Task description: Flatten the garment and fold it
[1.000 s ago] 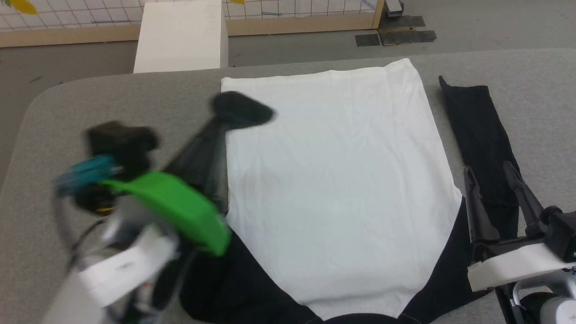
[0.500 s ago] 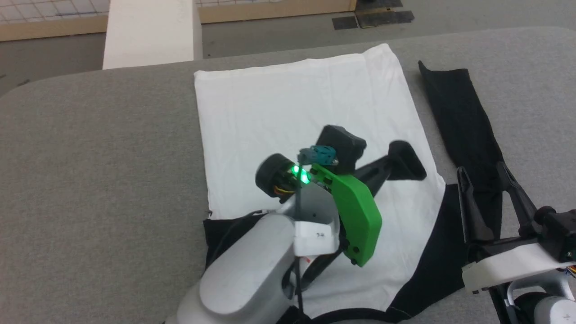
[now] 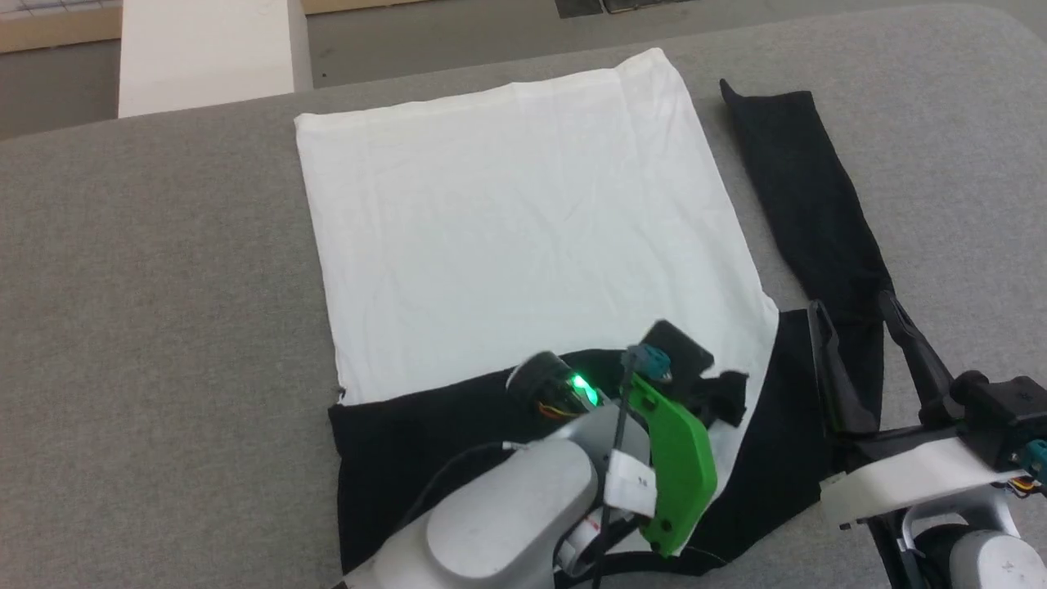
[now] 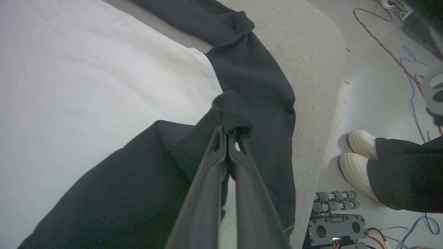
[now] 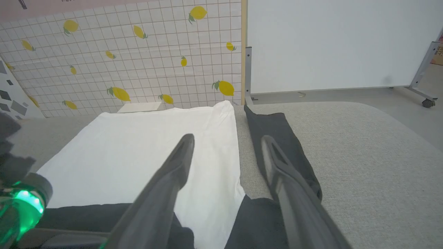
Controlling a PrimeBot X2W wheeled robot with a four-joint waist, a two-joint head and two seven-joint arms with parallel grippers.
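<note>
One narrow pinch by the left gripper (image 4: 227, 133) holds the black sleeve (image 4: 232, 109) of the soft white-and-black T-shirt (image 3: 523, 221), a grip that could slip and bunch the fold, while the right gripper (image 3: 851, 304) stands open.

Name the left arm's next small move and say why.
Likely open the left gripper and release. Its jaws are shut on the cuff of the black sleeve, which already lies folded across the near end of the garment's white panel, with the cuff near the opposite black shoulder, so the fold looks placed.
</note>
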